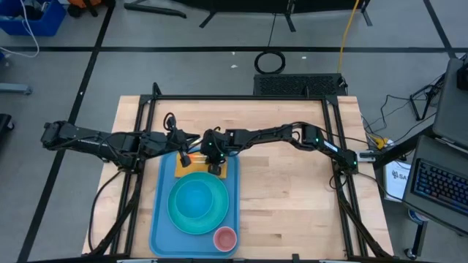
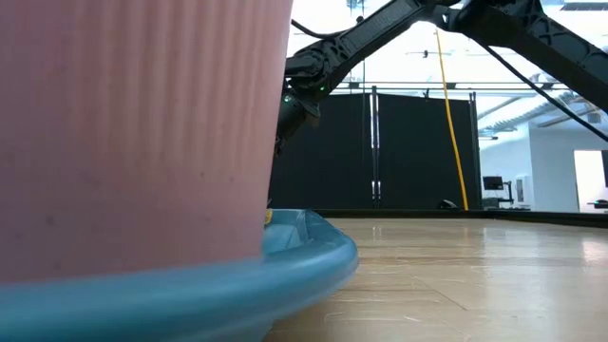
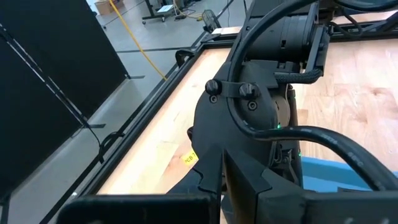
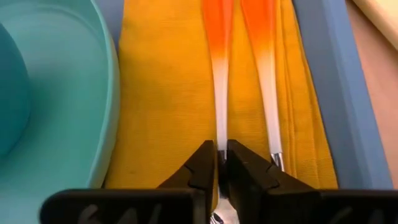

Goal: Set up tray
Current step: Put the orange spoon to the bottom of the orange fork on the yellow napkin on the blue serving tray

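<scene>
While both arms reach in over the far end of the tray [image 1: 159, 219], the light-blue tray lies lengthwise on the wooden table [image 1: 292, 190], left of centre, its near end close to the near table edge. On it: a folded yellow cloth [image 4: 161, 93] at the far end, a turquoise plate [image 1: 179, 216] with a blue bowl [image 1: 194, 199] in its middle, and a small pink cup [image 1: 224, 238] at the near right corner. Low view is mostly filled by the pink cup's ribbed wall, standing just inside the tray rim. Right gripper [image 4: 221, 163] sits low over the cloth, fingers nearly together around the thin clear stem of an orange-handled utensil [image 4: 219, 62]; a sliver of gap shows either side of the stem, so cannot tell whether it is truly pinched or just released. A second orange-handled utensil [image 4: 264, 62] lies parallel just beside it on the cloth, apart from the fingers. Plate rim lies just beside the cloth edge. Left gripper [image 1: 184, 155] hovers at the far left corner of the tray, close to the right arm's wrist; its fingers are together, nothing seen between them
</scene>
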Tool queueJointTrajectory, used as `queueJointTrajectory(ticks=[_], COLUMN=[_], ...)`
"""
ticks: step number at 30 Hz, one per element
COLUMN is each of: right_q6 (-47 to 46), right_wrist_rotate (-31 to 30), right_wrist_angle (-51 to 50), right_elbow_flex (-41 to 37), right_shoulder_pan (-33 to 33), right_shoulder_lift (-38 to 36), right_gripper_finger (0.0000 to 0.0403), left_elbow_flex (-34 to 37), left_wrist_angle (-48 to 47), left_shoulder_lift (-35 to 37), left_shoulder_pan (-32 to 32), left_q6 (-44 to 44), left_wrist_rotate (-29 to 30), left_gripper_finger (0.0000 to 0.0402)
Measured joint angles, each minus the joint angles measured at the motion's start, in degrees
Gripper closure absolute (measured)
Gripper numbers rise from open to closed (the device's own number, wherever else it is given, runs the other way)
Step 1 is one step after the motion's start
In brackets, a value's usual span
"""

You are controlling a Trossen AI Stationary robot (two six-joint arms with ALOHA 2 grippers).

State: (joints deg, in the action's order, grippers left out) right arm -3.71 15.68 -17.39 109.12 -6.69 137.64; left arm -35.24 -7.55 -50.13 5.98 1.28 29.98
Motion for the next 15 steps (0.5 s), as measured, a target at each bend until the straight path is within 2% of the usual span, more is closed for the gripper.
queueJointTrajectory(ticks=[7,15], right_q6=[-0.2,0.0], right_wrist_rotate=[-2.0,-2.1], right_wrist_angle=[0.7,2.3], right_elbow_flex=[0.0,0.0], right_shoulder_pan=[0.7,1.9], right_shoulder_lift=[0.0,-0.1], right_gripper_finger=[0.0324,0.031], left_elbow_flex=[0.0,0.0], left_wrist_angle=[0.1,0.2], left_shoulder_lift=[0.0,0.0], left_shoulder_pan=[0.0,0.0], left_q6=[-0.2,-0.3], left_wrist_rotate=[-0.1,-0.4], left_gripper_finger=[0.038,0.038])
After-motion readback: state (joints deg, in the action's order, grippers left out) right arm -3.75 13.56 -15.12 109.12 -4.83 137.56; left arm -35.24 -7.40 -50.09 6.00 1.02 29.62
